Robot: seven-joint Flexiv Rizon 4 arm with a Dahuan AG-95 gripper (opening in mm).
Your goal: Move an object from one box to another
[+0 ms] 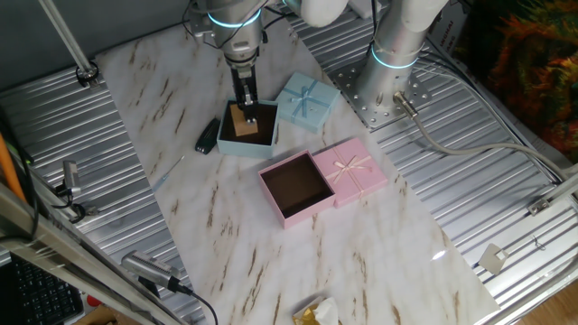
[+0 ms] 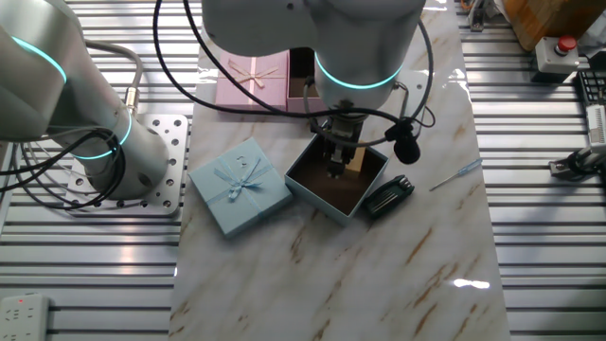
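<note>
the hand [image 1: 246, 97] is seen lowered into the light blue box tray [image 1: 265, 143], its fingers open above the small tan cube [image 1: 243, 123], which sits inside that tray's dark interior. the pink box tray [image 1: 275, 199] lies empty on the marble worktop [image 1: 379, 262], well apart. a flat black item [image 1: 209, 136] rests just beside the blue tray.

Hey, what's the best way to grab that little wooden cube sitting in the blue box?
Come straight down from above and pinch the wooden cube across two opposite flat sides. It sits inside the light blue box, near one wall, so those walls block a sideways approach. The pincer is already right above it, pointing down; it has not closed on the cube.
</note>
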